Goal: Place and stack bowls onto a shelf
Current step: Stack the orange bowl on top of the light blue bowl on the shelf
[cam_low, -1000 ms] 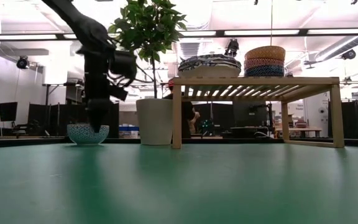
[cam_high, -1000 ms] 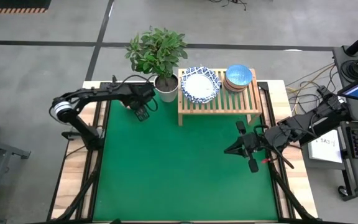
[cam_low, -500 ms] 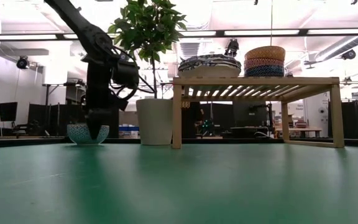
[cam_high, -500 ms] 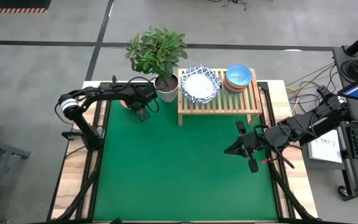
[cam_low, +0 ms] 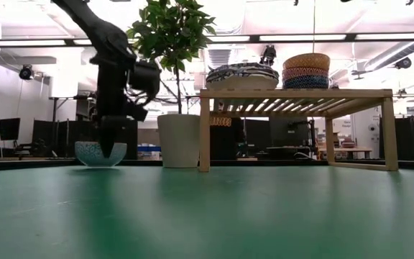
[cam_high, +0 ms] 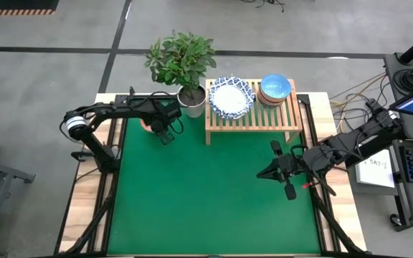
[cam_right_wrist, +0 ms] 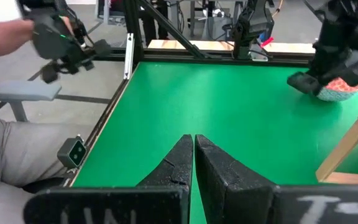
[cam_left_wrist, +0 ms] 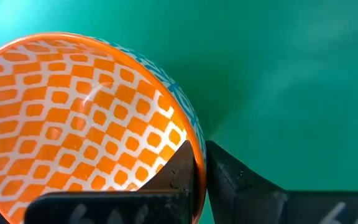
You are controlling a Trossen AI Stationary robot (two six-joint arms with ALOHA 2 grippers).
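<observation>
A small bowl (cam_left_wrist: 73, 118), orange-and-white checked inside and blue-patterned outside, is at the table's far left, next to the white plant pot (cam_high: 191, 100). My left gripper (cam_left_wrist: 201, 152) is shut on it; it also shows in the low view (cam_low: 100, 153). The pale wood shelf (cam_high: 252, 118) stands at the far middle. It carries a stack of wide white bowls with blue rims (cam_high: 231, 97) and a stack of small bowls topped by a light blue one (cam_high: 275, 87). My right gripper (cam_right_wrist: 194, 155) is shut and empty over the table's right side. My left gripper pinches the bowl's rim (cam_left_wrist: 194, 134) with one finger (cam_left_wrist: 178, 167) inside the bowl and the other finger (cam_left_wrist: 229, 171) outside its wall. The fingers come from above, pointing down. The bowl stays upright; whether its base is on the mat or just above it, I cannot tell.
The potted plant (cam_low: 171, 32) stands between the held bowl and the shelf's left leg (cam_low: 204, 133). Green mat (cam_high: 214, 193) stretches from the shelf to the near edge. A person's hand with a dark handle (cam_right_wrist: 55, 37) shows beyond the table in the right wrist view.
My left gripper has dipped down at the small bowl and come up again a little. The bowl now stands slightly higher and a little toward the table's left edge.
</observation>
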